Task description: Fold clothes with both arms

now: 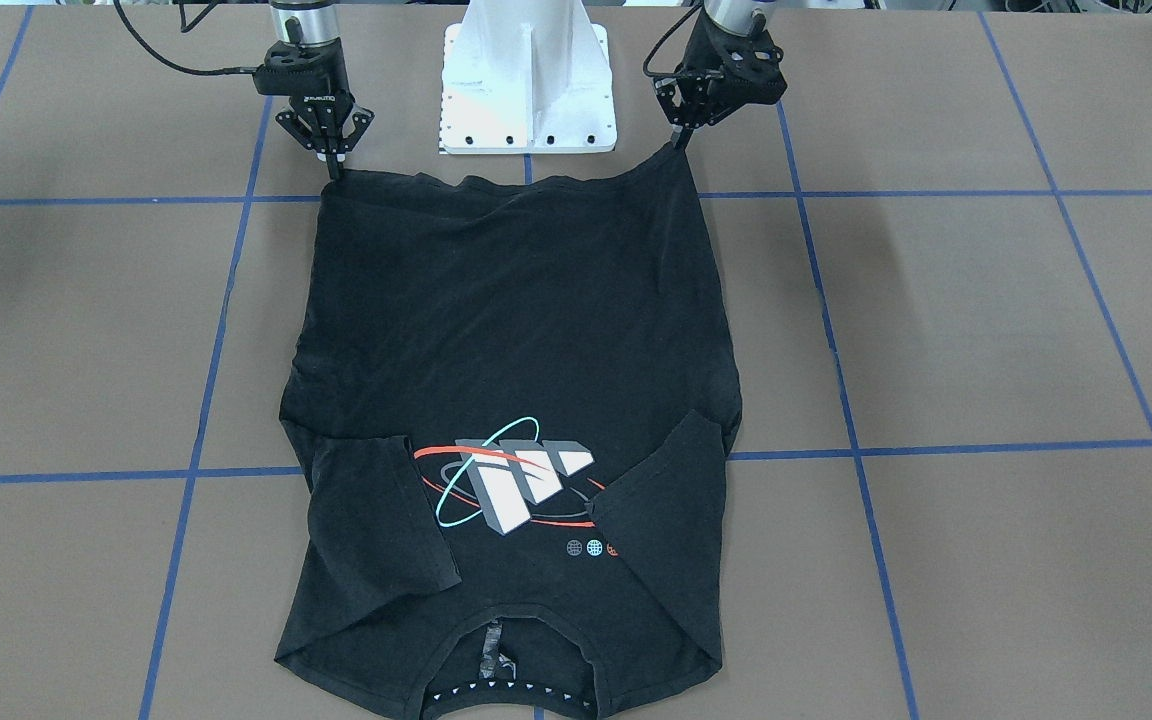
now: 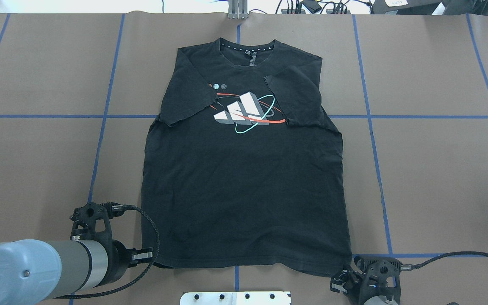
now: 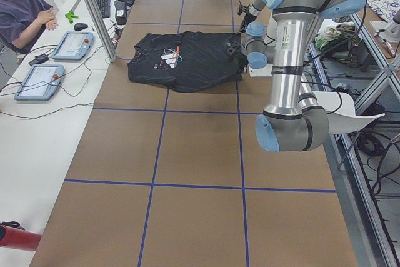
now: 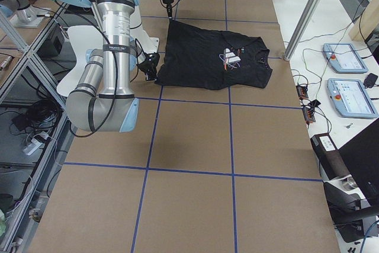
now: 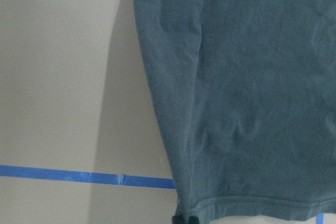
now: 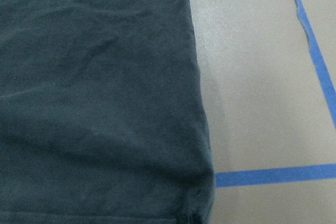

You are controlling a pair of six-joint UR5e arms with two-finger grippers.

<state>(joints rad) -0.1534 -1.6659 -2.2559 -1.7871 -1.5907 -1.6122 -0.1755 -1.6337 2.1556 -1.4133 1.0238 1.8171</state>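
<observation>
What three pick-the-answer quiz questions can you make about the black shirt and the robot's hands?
1. Where do the black two-finger left gripper and right gripper pinch the black short-sleeved T-shirt? A collar B hem corners C shoulders
2. How many short sleeves lie folded in? A none B one C two
3. Which side faces up? A printed B plain C neither, balled up
Answers: 1 B, both are shut at the hem's corners. 2 C, each overlaps the chest. 3 A, the white, red and teal logo shows.

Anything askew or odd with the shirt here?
Nothing stands out. The T-shirt lies logo up, both sleeves folded inward over the print's edges; the left gripper and right gripper sit at its hem corners.
</observation>
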